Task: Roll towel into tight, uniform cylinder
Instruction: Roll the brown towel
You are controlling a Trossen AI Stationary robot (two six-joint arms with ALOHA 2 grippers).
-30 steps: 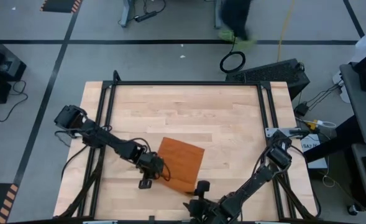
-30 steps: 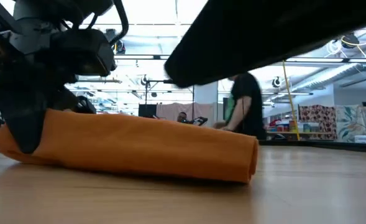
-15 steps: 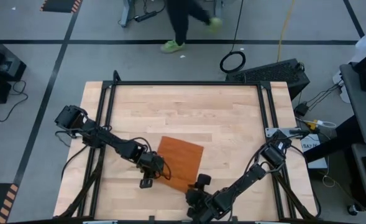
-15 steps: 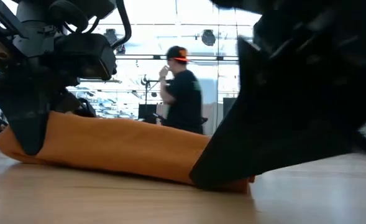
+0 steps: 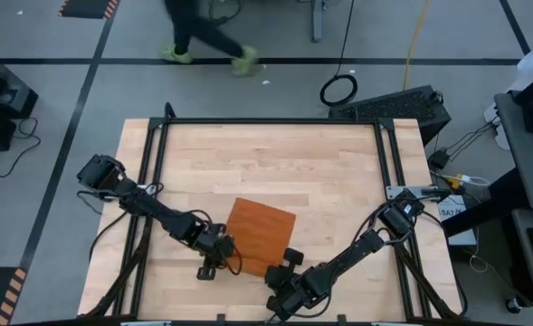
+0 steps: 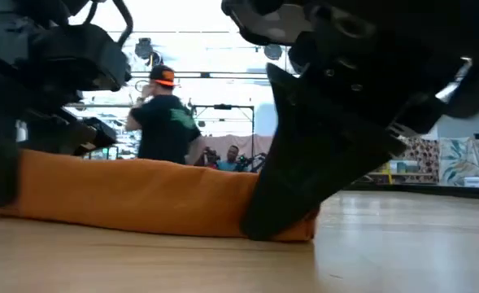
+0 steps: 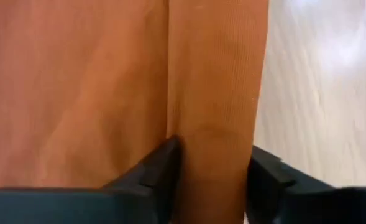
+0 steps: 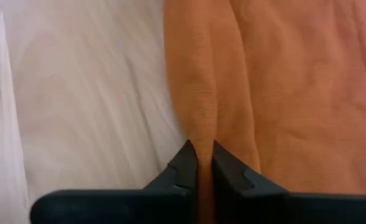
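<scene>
The towel (image 7: 108, 81) is soft woven cloth, matt rust-orange, with a fine ribbed weave that shows up close and gentle creases along its folded edge. The bench (image 5: 275, 163) is pale wood in glued strips, smooth, with a light satin sheen that catches the room's lights. The left gripper (image 7: 210, 171) and the right gripper (image 8: 199, 168) have dark fingers of matt, plastic-looking material with smooth faces. A black metal frame (image 5: 271, 121) edges the bench.
</scene>
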